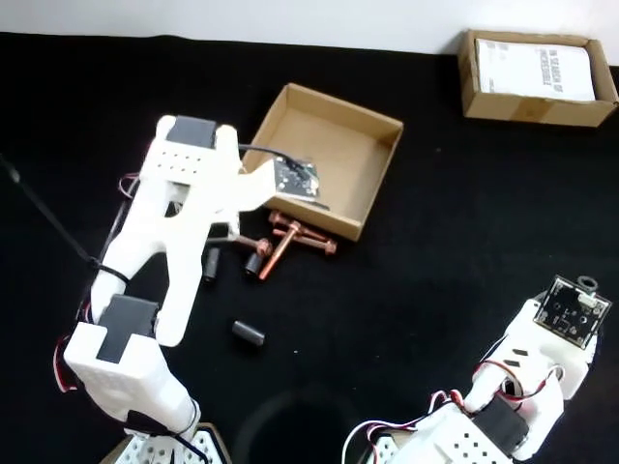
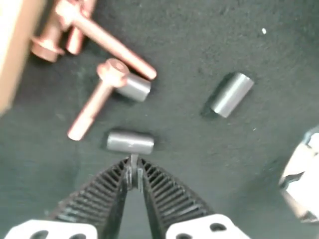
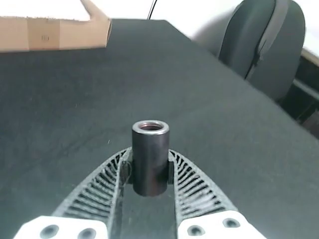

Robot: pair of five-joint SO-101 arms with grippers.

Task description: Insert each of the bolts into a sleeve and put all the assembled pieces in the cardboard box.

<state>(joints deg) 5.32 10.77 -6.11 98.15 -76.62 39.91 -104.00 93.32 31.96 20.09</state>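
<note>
Right gripper [image 3: 149, 164]: clamped on upright dark cylindrical metal sleeve [image 3: 150, 144]
Left gripper [image 2: 133, 172]: pinched together, just beside second dark sleeve [image 2: 130, 141] lying flat
Handling: rigid, smooth, likely rolls; grip across mid-barrel

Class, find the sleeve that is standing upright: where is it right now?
In the right wrist view, the sleeve stands upright, clamped in the right gripper over the black table, on the robot's right side.
</note>
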